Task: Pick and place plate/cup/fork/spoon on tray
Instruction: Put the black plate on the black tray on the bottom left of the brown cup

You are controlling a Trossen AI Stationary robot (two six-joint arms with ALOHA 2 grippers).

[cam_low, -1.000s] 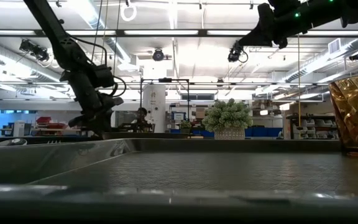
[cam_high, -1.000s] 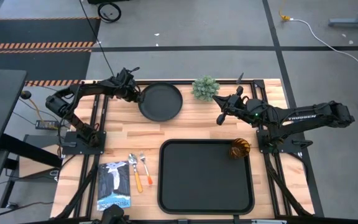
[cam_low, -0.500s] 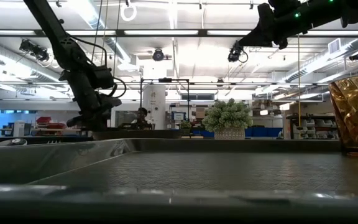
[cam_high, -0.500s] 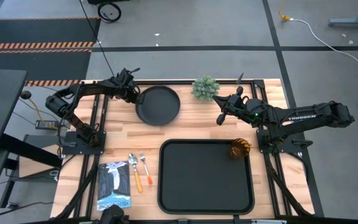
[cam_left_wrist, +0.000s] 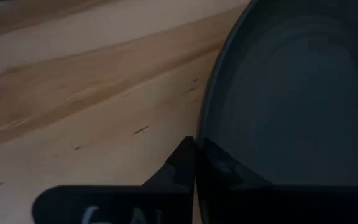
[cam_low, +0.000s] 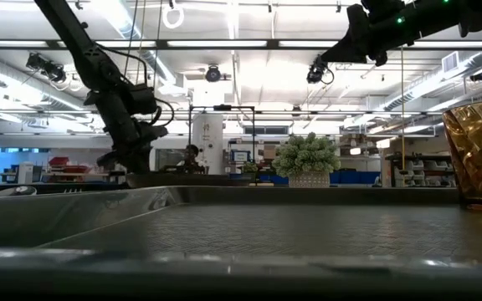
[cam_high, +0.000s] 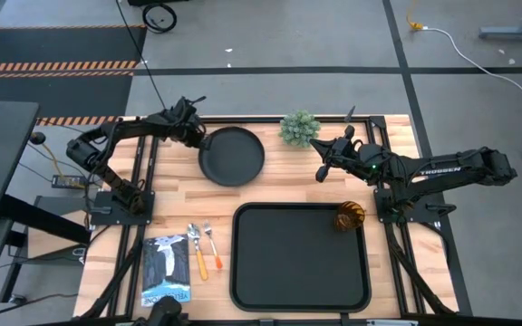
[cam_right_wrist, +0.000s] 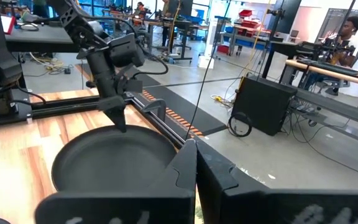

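Workshop benches and bright ceiling lights fill the room behind a pale wooden table (cam_high: pixel 279 186). On its far left part is the plate (cam_high: pixel 232 156), its left side just lifting off the wood, and the left gripper (cam_high: pixel 197 138) is at the plate's left rim. In the left wrist view its two fingers are pressed almost together with the rim edge between them, so it appears to have the plate pinched by the rim.

The plate looks stiff and matte, fairly light, yet wide for a single-edge pinch; held that way it will likely sag or swing, so a firm hold well onto the raised rim and a level carry seem wise.

The tray (cam_high: pixel 299 257) sits at the near middle, with the cup (cam_high: pixel 350 216) standing upright in its far right corner. The fork (cam_high: pixel 212 245) and the spoon (cam_high: pixel 197 249) lie side by side on the wood, left of the tray, beside a printed booklet (cam_high: pixel 167 270). A small green plant (cam_high: pixel 299 128) stands at the far edge.

The right gripper (cam_high: pixel 321 173) hovers above the table right of the plate, fingers closed on nothing.
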